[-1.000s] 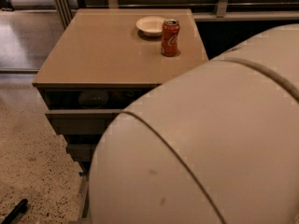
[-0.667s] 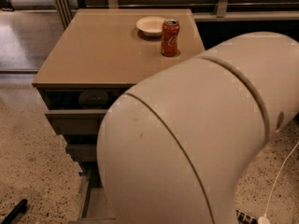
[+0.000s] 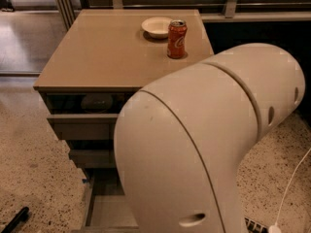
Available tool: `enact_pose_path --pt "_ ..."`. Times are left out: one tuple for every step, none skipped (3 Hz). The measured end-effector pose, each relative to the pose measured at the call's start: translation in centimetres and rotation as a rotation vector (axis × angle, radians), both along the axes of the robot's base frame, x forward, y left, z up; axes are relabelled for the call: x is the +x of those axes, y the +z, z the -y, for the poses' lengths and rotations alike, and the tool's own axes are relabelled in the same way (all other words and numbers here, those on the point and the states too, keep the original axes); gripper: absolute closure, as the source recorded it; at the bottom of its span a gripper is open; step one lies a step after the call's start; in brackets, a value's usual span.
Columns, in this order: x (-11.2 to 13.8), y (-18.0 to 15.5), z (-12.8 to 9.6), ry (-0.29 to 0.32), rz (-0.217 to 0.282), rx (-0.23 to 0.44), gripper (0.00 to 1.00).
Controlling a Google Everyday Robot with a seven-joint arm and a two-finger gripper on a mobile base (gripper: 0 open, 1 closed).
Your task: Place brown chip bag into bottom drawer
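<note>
The bottom drawer (image 3: 104, 208) is pulled out at the foot of the grey cabinet. I see its left side wall and part of its grey floor; the rest is hidden behind my arm. The brown chip bag is not in view. My gripper is out of view: only the bulky cream housing of my arm (image 3: 204, 144) shows, filling the lower right of the camera view in front of the cabinet.
The cabinet's tan top (image 3: 102, 52) carries a white bowl (image 3: 156, 26) and an orange soda can (image 3: 177, 39) at its far right. Two grey drawer fronts (image 3: 80, 126) sit above the bottom drawer. A black object (image 3: 14, 220) lies on the speckled floor at left; a white cable (image 3: 290, 188) runs at right.
The arm housing has swung to the right and turned, uncovering more of the cabinet front and the open bottom drawer. The bowl and can have not moved.
</note>
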State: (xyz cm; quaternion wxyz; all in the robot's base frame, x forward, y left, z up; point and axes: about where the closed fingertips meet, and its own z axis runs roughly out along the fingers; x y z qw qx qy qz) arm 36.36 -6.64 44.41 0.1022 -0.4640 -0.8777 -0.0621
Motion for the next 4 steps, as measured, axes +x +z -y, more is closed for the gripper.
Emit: enact_pose_path --pt "1.6 -1.2 -0.6 -0.015 -0.018 0.01 1.0" --pt "5.8 -1.7 -2.9 -0.015 -0.023 0.02 1.0" --pt "10.5 -1.0 -6.4 0.011 0.001 0.027 1.0" --pt "10.5 -1.0 -6.4 0.011 0.001 0.027 1.0"
